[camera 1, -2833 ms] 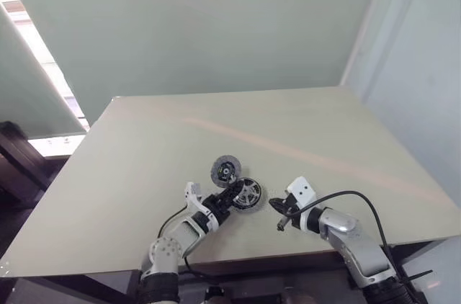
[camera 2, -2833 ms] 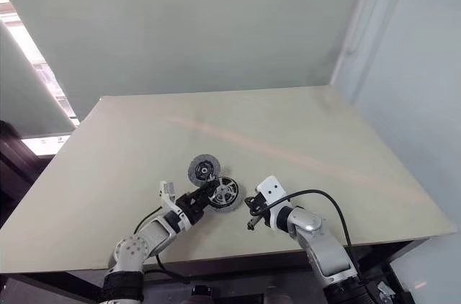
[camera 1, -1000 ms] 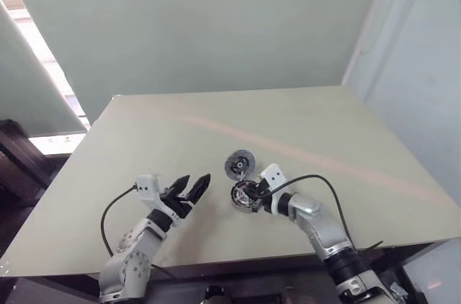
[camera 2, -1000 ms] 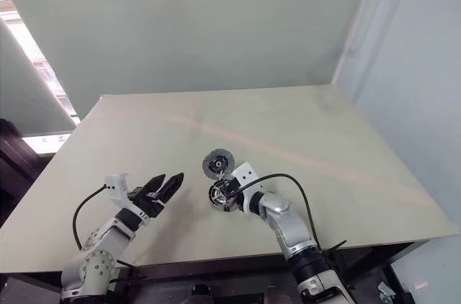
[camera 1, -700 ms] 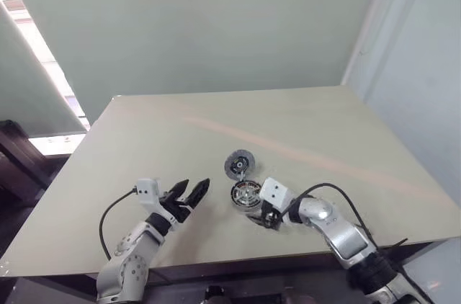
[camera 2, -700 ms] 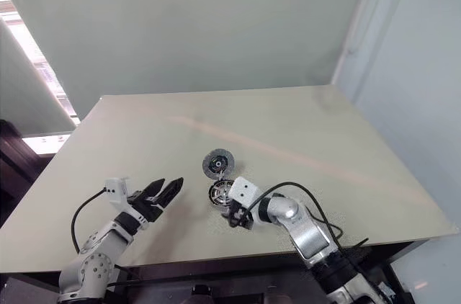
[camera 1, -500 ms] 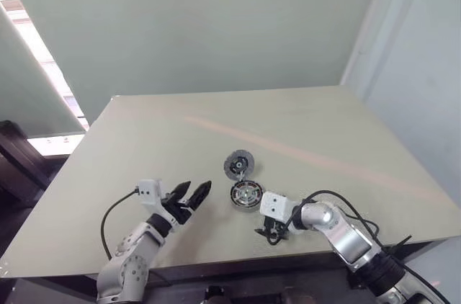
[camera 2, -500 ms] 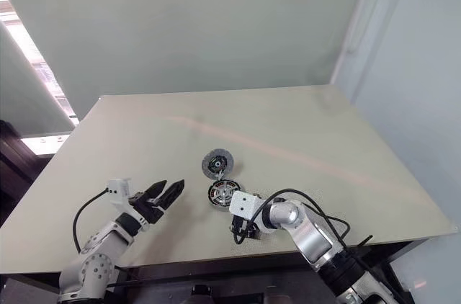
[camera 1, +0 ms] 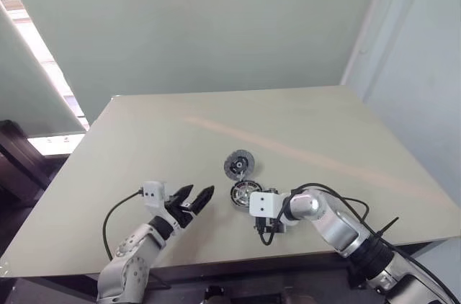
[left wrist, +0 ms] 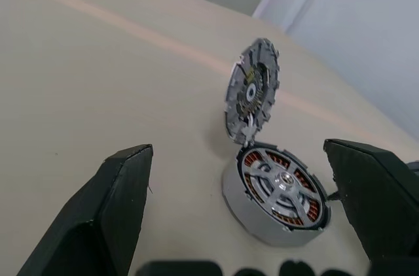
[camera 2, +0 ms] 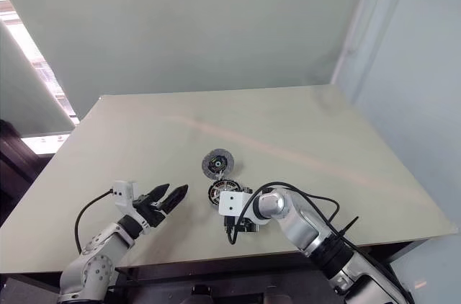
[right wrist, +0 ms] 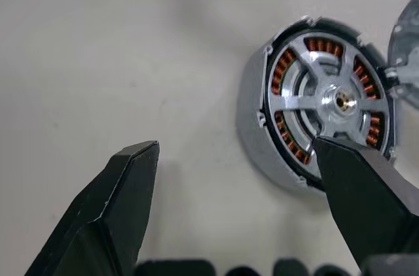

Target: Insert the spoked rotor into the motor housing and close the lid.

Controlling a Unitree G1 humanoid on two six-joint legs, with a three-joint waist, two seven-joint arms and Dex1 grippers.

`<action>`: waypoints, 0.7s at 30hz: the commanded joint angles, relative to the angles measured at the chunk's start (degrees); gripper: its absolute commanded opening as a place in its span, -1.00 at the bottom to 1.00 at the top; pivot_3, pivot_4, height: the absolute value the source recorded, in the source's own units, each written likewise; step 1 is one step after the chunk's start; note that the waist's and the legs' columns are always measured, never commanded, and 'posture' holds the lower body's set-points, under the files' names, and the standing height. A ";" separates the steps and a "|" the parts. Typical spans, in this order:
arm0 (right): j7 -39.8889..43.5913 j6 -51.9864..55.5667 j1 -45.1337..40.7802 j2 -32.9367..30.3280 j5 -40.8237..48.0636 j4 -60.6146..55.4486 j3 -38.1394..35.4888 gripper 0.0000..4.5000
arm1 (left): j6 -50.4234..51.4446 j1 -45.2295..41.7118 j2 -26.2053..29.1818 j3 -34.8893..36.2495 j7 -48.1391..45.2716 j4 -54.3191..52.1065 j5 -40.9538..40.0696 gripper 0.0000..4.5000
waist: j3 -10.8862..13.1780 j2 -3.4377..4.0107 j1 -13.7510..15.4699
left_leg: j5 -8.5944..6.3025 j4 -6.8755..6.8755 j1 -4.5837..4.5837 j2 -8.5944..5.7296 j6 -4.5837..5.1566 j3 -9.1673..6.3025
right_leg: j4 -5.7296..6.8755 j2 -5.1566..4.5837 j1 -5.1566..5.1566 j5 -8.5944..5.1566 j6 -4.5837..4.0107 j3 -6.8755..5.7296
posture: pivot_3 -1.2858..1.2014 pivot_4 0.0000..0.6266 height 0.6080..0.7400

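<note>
The motor housing (camera 1: 245, 192) sits on the table with the spoked rotor (right wrist: 329, 101) seated in it, silver spokes over the copper windings. The lid (left wrist: 252, 95) stands tilted up behind the housing, joined at its edge and open. My right gripper (right wrist: 236, 224) hovers just in front of the housing, pointing down, open with nothing between its fingers; one fingertip (right wrist: 357, 188) overlaps the housing's near rim in that view. My left gripper (camera 1: 196, 194) is open and empty to the left of the housing, which shows between its fingers (left wrist: 108, 214) in the left wrist view.
The beige table (camera 1: 144, 145) stretches wide around the parts, with its front edge close behind both grippers. A black cable (camera 1: 338, 196) loops over my right arm. A wall stands beyond the table's far edge.
My right gripper has opened and moved in close to the housing, rolling its wrist. The rotor stays in the housing. The left arm has drawn back to the left from the housing.
</note>
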 commanded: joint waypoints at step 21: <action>-0.61 -0.34 -3.51 3.93 -4.20 6.80 1.31 -0.69 | -0.57 -0.10 -0.40 -0.86 0.05 -2.20 0.88 1.00 | -0.03 -0.02 0.01 | 0.00 -0.01 0.02 -0.01 -0.01 -0.03 | 0.00 -0.01 0.01 0.00 0.01 -0.02 | 0.03 -1.00 1.00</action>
